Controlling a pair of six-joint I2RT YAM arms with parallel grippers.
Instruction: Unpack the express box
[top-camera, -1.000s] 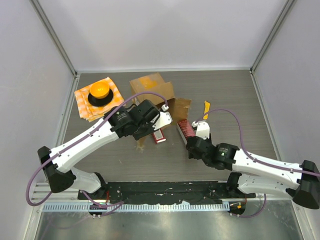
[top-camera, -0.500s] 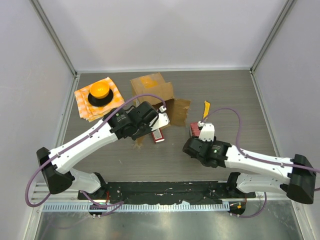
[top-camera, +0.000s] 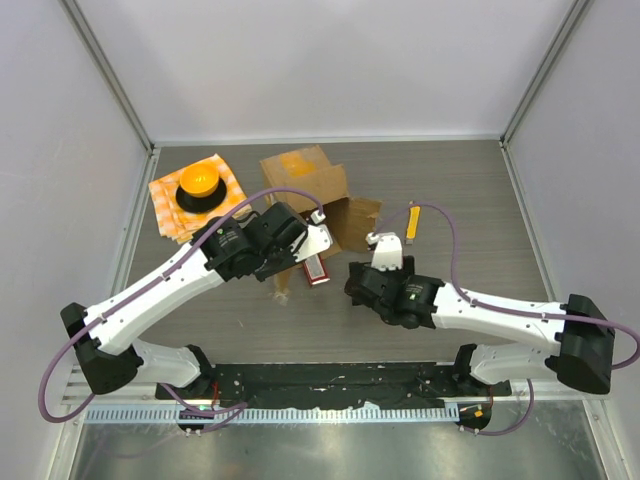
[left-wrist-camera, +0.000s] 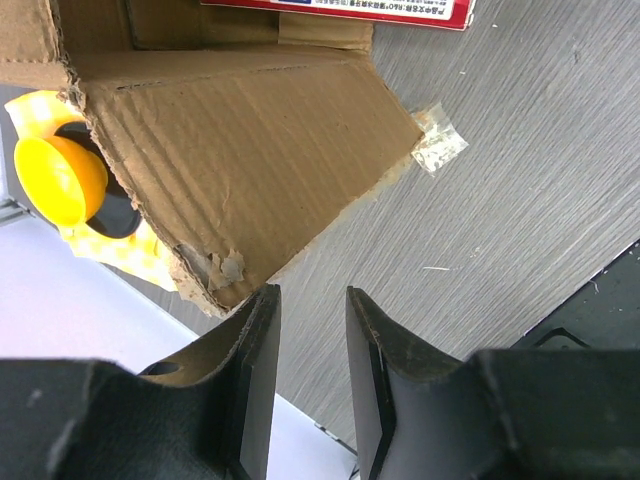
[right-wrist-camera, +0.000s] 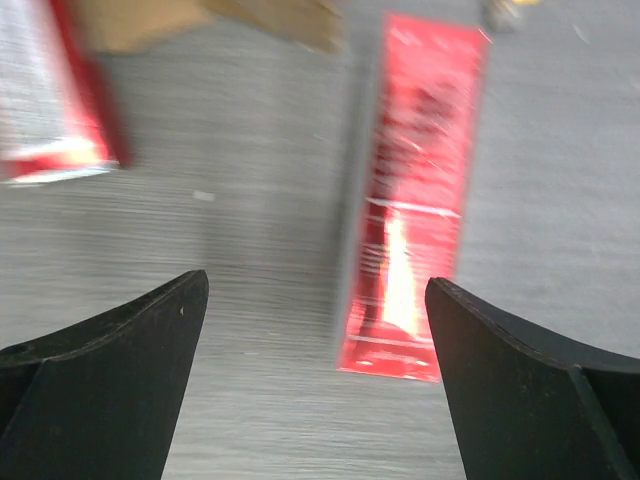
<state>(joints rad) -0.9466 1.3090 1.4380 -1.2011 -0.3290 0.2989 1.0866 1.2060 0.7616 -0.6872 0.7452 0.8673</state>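
My right fingers (right-wrist-camera: 120, 370) have just spread wide, leaving a red packet (right-wrist-camera: 415, 200) flat on the worktop (top-camera: 480, 200), so one item is out of the opened express box (top-camera: 305, 180), which sits left of centre toward the far edge; my left fingers (left-wrist-camera: 250, 400) are narrowly parted and hold nothing.

This is a robot laboratory cell: plain white walls (top-camera: 320, 60) and aluminium posts (top-camera: 110, 80) close the grey worktop (top-camera: 470, 180) on three sides; the left arm (top-camera: 150, 297) and right arm (top-camera: 510, 318) are bolted at the worktop's near edge.
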